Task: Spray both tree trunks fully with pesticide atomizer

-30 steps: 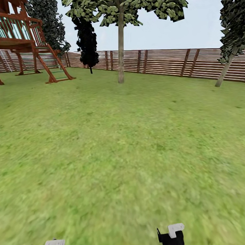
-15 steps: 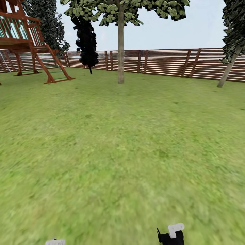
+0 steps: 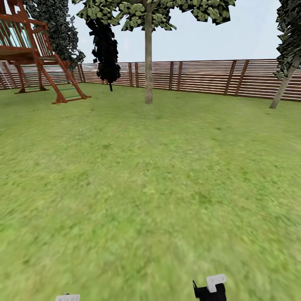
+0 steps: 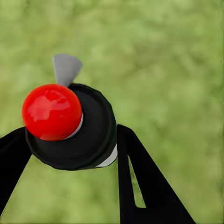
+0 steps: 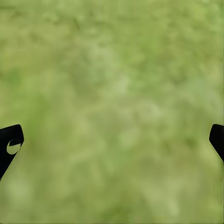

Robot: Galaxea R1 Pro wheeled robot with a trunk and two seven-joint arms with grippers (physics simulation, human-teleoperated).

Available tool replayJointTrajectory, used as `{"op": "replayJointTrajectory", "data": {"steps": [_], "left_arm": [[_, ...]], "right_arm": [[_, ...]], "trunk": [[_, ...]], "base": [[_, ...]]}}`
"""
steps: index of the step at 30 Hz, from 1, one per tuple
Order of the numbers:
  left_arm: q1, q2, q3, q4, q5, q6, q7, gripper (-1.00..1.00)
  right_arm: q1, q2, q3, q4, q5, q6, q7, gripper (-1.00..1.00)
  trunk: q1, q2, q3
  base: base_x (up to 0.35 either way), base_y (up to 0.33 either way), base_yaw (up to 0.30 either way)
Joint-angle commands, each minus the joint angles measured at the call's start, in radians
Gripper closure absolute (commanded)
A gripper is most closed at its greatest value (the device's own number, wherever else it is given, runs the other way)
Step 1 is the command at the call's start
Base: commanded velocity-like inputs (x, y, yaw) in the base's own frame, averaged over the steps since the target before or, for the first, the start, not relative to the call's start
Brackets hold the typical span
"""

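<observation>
In the left wrist view my left gripper (image 4: 70, 135) is shut on the pesticide atomizer (image 4: 95, 140), a small black bottle with a red ball on top and a grey nozzle, held over blurred grass. The right gripper (image 5: 114, 140) is open, its black fingertips (image 5: 10, 142) far apart with only lawn between them. In the head view a tree stands far ahead at the middle, past the lawn, and its bare grey-brown tree trunk (image 3: 148, 67) shows no whitish specks. No stone slabs are in sight.
A wooden playhouse (image 3: 29, 50) stands at the far left, with two dark narrow trees (image 3: 106, 46) near it. The slat fence (image 3: 200, 75) closes the back. A leaning trunk (image 3: 284, 90) rises at the far right. Open grass stretches between me and the tree.
The whole head view has shifted slightly: the playhouse slid left and the leaning trunk slid right, so the camera moved. Both arm ends stay at the same spots at the bottom edge.
</observation>
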Motion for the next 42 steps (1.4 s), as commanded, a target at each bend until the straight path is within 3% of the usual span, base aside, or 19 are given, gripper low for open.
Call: {"op": "replayJointTrajectory", "data": {"steps": [1,42], "left_arm": [[-0.001,0.0,0.009,0.001,-0.01,-0.003,-0.002,1.0],[-0.001,-0.001,0.009,0.001,-0.01,-0.003,-0.002,1.0]], "right_arm": [[-0.001,0.0,0.006,0.001,0.008,-0.001,-0.009,-1.0],[-0.001,0.0,0.006,0.001,0.008,-0.001,-0.009,-1.0]], "trunk": [[0.0,0.0,-0.001],[0.0,0.0,-0.001]], "base": [[0.34,0.0,0.0],[0.34,0.0,0.0]]}}
